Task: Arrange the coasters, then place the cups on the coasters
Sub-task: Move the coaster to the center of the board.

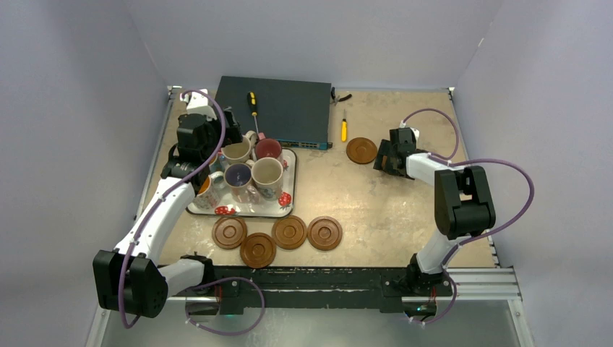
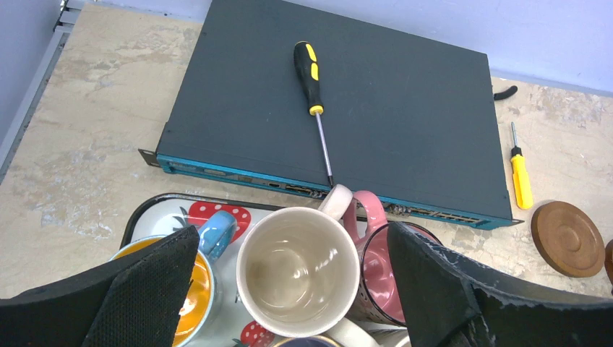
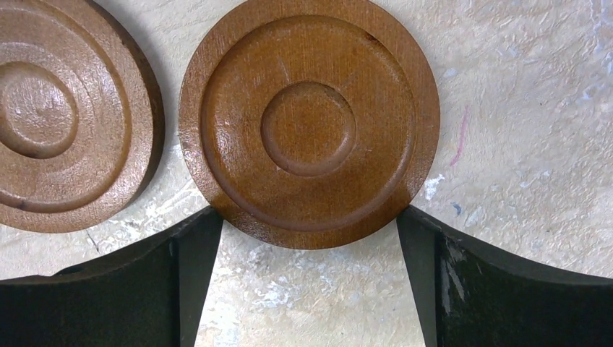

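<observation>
Several cups stand on a strawberry-print tray (image 1: 246, 212) at the left. My left gripper (image 2: 293, 238) hangs open over them, its fingers either side of a cream cup (image 2: 298, 264). A pink-inside cup (image 2: 379, 271) and a blue cup with an orange inside (image 2: 189, 289) stand next to it. Several coasters (image 1: 289, 232) lie in a row near the front edge. My right gripper (image 3: 309, 220) is open low over the table, its fingertips flanking the near rim of a coaster (image 3: 309, 123). A second coaster (image 3: 58, 108) lies just left of that one.
A black box with a blue front (image 2: 340, 108) lies behind the tray with a black-and-yellow screwdriver (image 2: 312, 79) on top. A small yellow screwdriver (image 2: 520, 170) lies on the table to its right. Grey walls close in the table on three sides.
</observation>
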Available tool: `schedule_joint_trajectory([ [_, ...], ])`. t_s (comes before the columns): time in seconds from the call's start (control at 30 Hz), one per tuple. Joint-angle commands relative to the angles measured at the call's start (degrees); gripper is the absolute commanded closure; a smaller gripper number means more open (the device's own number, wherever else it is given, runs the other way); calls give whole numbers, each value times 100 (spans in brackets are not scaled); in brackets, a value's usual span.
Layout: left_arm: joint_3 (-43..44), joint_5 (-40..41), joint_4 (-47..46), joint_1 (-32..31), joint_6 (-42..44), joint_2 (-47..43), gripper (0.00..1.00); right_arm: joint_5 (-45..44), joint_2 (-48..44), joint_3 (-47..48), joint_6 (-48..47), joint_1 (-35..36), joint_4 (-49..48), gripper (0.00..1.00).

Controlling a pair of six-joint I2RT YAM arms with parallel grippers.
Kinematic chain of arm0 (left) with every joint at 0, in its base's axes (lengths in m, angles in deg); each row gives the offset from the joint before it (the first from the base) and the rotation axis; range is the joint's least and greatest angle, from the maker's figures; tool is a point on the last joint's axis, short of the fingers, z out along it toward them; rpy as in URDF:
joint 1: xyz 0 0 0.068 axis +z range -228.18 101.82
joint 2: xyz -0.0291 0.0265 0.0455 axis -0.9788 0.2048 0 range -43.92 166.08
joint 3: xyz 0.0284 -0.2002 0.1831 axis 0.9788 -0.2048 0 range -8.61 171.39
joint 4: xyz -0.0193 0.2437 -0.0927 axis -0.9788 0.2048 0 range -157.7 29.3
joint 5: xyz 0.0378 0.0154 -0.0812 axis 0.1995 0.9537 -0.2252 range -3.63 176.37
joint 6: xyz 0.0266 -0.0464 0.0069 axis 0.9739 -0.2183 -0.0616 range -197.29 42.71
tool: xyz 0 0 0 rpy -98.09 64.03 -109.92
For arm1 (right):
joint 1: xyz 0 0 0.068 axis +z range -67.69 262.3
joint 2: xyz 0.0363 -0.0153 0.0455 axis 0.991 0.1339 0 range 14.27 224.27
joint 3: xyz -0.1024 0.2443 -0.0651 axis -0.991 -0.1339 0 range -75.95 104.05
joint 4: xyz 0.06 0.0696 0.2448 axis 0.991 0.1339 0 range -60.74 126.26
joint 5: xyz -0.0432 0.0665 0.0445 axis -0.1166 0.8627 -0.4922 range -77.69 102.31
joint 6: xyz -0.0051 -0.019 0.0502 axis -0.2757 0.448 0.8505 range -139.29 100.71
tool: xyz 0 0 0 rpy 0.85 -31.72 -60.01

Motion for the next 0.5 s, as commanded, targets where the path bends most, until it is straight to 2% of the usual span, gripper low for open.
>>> schedule_joint_trajectory([
  [0.0,49,61,-115,-36,-26,19,3,329,321,46,-72,-15,100,8],
  [0.47,51,78,-107,-38,-28,35,3,501,484,216,-253,-8,-31,11],
])
